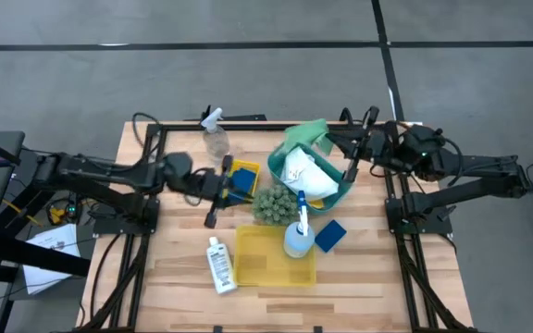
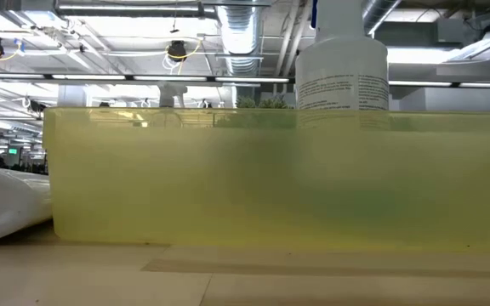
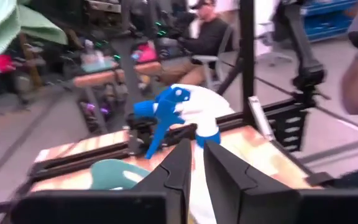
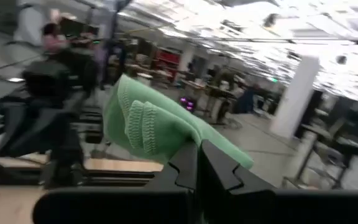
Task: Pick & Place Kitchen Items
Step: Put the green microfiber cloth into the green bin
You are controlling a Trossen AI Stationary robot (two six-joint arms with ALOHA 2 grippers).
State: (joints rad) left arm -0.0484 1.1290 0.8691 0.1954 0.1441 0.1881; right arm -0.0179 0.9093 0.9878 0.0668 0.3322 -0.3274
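Blockage first: low view partly filled by the wall of a large yellow bin (image 2: 270, 178). Only the upper body of a white spray bottle (image 2: 343, 68) visible above that wall; unclear whether standing inside the bin or just behind it. Sliver of a small white bottle (image 2: 2, 204) lying at one side. No arm visible there.

Left wrist view blurred. Left gripper (image 3: 196, 148) with jaws parted by a slim gap, white showing through it, nothing clearly pinched; blue trigger head of the white spray bottle just ahead. Reaches in from the left edge of the surface (image 1: 183, 277), tip raised near a small yellow bin (image 1: 245, 167) holding a blue sponge (image 1: 241, 183).

Right gripper (image 4: 197, 148) reaches in from the right edge, raised over the teal basket (image 1: 340, 194), jaws pressed together on a green cloth (image 4: 148, 124) lifted above the basket's far rim. White cloths (image 1: 308, 176) bunched inside the basket.

Elsewhere: clear spray bottle (image 1: 216, 139) standing toward the far edge; green bumpy ball (image 1: 271, 203) between small yellow bin and teal basket; second blue sponge (image 1: 329, 234) just beside the white spray bottle. Seated person (image 3: 210, 34) in the room beyond, out of focus.
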